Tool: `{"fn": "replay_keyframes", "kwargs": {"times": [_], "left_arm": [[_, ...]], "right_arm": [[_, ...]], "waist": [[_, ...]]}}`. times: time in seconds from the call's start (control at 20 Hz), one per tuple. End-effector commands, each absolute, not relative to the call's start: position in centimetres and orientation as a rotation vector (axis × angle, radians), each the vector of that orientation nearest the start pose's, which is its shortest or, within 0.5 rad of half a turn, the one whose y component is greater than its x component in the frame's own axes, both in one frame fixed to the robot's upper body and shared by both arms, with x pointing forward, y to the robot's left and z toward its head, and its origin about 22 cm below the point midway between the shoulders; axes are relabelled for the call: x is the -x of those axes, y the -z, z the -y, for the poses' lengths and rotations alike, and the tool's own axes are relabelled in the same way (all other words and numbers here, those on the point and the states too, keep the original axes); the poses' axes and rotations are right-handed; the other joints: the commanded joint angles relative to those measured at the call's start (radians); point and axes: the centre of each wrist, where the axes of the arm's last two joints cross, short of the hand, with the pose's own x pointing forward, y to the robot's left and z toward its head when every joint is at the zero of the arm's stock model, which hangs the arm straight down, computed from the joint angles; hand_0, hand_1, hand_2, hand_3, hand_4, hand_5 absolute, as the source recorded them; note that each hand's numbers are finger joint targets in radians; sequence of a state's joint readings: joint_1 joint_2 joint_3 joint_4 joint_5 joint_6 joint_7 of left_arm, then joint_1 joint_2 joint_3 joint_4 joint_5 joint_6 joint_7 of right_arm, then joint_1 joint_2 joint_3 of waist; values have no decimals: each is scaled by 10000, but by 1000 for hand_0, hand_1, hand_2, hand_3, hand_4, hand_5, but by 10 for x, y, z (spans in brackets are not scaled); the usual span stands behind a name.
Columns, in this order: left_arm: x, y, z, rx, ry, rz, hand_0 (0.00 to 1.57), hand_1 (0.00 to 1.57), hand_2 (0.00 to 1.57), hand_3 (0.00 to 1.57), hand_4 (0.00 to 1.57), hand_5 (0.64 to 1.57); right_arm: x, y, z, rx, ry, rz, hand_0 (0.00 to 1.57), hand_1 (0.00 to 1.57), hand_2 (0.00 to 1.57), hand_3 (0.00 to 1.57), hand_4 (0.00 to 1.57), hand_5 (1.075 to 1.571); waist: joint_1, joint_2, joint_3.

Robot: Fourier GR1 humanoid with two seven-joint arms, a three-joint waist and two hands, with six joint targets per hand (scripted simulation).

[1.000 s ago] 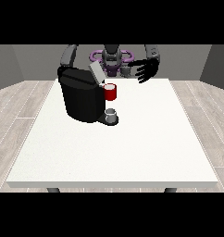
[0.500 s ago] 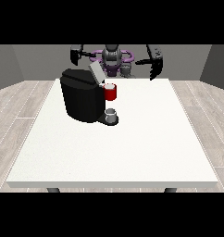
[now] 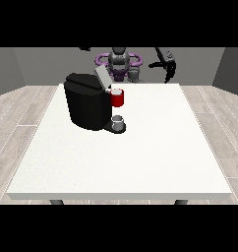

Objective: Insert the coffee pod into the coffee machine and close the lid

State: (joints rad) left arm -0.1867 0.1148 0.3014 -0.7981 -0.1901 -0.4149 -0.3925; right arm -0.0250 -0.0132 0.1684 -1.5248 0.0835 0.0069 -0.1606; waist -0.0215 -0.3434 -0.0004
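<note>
The black coffee machine (image 3: 86, 106) stands on the table's far left part. Its grey lid (image 3: 102, 78) is tilted up and open. A red pod holder (image 3: 118, 98) juts from the machine's front, with a pale round top that may be the coffee pod. The hand at the view's right (image 3: 166, 65) is raised well right of the machine, fingers hanging relaxed and holding nothing. Only a dark tip of the hand at the view's left (image 3: 84, 48) shows, at the scene's top edge above the machine.
A small grey cup (image 3: 118, 121) sits on the machine's base under the red holder. The white table (image 3: 140, 162) spreads wide in front of and to the right of the machine. The robot's torso (image 3: 120, 63) stands behind the far edge.
Both arms have lifted up, the one at the view's right also outward, away from the machine. The hand at the view's left has left the machine's top and nearly left the view. The lid stays open.
</note>
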Motion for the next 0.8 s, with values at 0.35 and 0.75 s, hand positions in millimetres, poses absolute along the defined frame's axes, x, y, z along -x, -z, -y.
{"fn": "replay_keyframes", "kwargs": {"times": [0.35, 0.75], "left_arm": [[-255, 93, -309, 2394, 1893, 15787, 0, 0, 0, 0, 216, 1571], [-254, 70, -282, 2700, 2556, 16161, 0, 0, 0, 0, 185, 1571]], "right_arm": [[-288, -46, 166, 456, -2185, 18994, 0, 0, 0, 0, 269, 1571], [-317, -47, 169, 1554, -2108, 18727, 0, 0, 0, 0, 344, 1571]], "waist": [[859, 2783, 4], [1482, 2995, 6]]}}
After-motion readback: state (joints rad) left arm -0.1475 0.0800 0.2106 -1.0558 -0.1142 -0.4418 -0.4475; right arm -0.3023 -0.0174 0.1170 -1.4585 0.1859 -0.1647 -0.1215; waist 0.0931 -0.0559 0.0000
